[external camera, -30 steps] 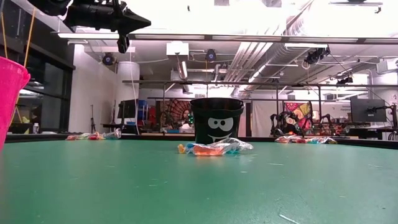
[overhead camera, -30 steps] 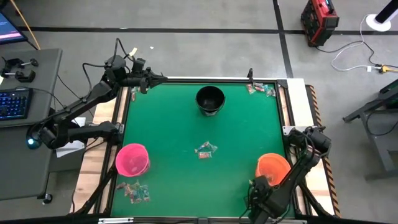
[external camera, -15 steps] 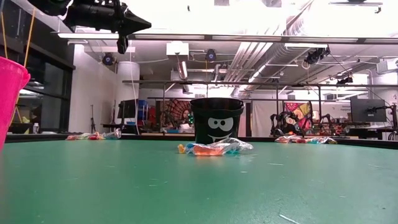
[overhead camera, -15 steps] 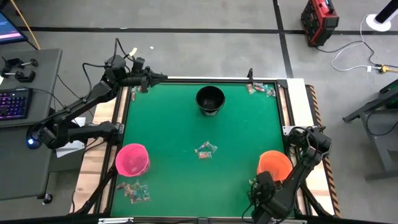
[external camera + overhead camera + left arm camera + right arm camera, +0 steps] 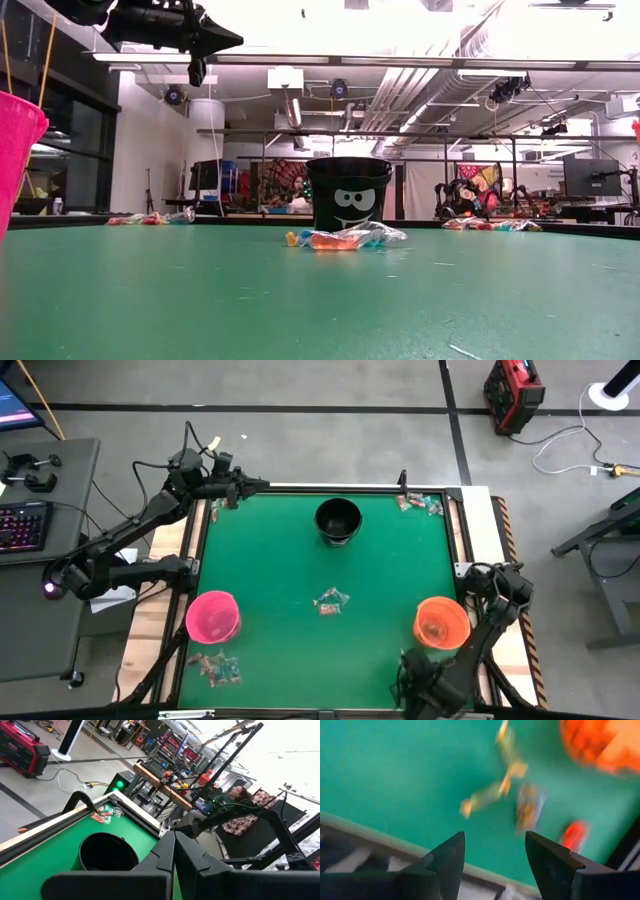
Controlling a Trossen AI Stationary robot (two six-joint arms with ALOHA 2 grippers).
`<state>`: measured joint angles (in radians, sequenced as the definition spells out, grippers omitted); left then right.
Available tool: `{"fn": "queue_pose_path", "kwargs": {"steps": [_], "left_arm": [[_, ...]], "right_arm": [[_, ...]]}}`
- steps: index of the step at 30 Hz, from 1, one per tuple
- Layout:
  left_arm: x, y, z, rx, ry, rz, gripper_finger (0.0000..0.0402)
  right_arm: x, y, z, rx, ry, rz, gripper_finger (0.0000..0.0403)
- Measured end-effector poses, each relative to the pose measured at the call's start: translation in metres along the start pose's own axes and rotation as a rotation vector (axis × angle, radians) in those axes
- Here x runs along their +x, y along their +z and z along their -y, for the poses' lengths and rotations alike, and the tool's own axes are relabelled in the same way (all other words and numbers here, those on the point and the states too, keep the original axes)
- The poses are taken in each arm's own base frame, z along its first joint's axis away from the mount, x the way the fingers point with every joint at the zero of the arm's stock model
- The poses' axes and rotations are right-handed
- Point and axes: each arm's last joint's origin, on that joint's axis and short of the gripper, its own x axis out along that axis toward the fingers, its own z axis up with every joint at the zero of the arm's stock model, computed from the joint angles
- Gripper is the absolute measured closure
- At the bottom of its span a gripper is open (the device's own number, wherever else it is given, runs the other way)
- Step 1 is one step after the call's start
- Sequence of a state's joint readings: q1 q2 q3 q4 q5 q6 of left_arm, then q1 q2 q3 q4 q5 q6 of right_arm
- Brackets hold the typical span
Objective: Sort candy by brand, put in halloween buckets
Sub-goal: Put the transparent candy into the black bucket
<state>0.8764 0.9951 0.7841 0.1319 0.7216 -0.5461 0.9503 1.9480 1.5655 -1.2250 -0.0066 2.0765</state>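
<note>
Covering the desk (image 5: 300, 560) is flat green felt inside a pale wooden frame, and on it stand three round smooth plastic pails: a black bucket (image 5: 338, 520), a pink bucket (image 5: 213, 616) and an orange bucket (image 5: 441, 623). The candy is small and crinkly, in shiny wrappers. One candy cluster (image 5: 329, 601) lies mid-desk; a second candy pile (image 5: 217, 668) sits just beside the pink bucket, and a third candy heap (image 5: 420, 504) lies in the far corner.

The left pincer (image 5: 262, 484) is closed on nothing, raised over the desk's far edge, with the black bucket near it and just ahead of its tips, and the mid-desk cluster well apart from it. The right pincer (image 5: 492, 855) stands open and empty, low at the near edge beside the orange bucket.

Only the low view shows the grinning face printed on the black bucket (image 5: 348, 193), with the mid-desk cluster (image 5: 345, 238) lying in front of it and the pink bucket (image 5: 18, 150) rising at the side. The left wrist view looks into the black bucket's dark mouth (image 5: 107, 852), just beyond the pressed-together fingers (image 5: 167, 855), with the corner heap (image 5: 106, 813) farther off. The right wrist view alone shows blurred loose wrappers (image 5: 512, 785) lying on felt just beyond the spread fingers (image 5: 449, 856), the orange bucket (image 5: 600, 745) to one side.
</note>
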Motion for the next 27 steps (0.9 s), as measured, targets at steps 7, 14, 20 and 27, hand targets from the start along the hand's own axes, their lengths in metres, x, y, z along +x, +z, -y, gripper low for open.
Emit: {"fn": "queue_pose_path", "kwargs": {"steps": [7, 14, 20, 27], "left_arm": [[0.0, 0.0, 0.0, 0.0, 0.0, 0.0, 0.0401], [0.0, 0.0, 0.0, -0.003, 0.0, 0.0, 0.0402], [0.0, 0.0, 0.0, -0.002, 0.0, 0.0, 0.0401], [0.0, 0.0, 0.0, -0.002, 0.0, 0.0, 0.0401]], "right_arm": [[0.03, -0.011, 0.014, 0.065, -0.054, -0.049, 0.0204], [0.051, -0.004, 0.019, 0.009, -0.075, -0.048, 0.0204], [0.061, -0.002, 0.024, 0.016, -0.101, -0.051, 0.0204], [0.07, 0.0, 0.028, 0.006, -0.117, -0.058, 0.0204]]}}
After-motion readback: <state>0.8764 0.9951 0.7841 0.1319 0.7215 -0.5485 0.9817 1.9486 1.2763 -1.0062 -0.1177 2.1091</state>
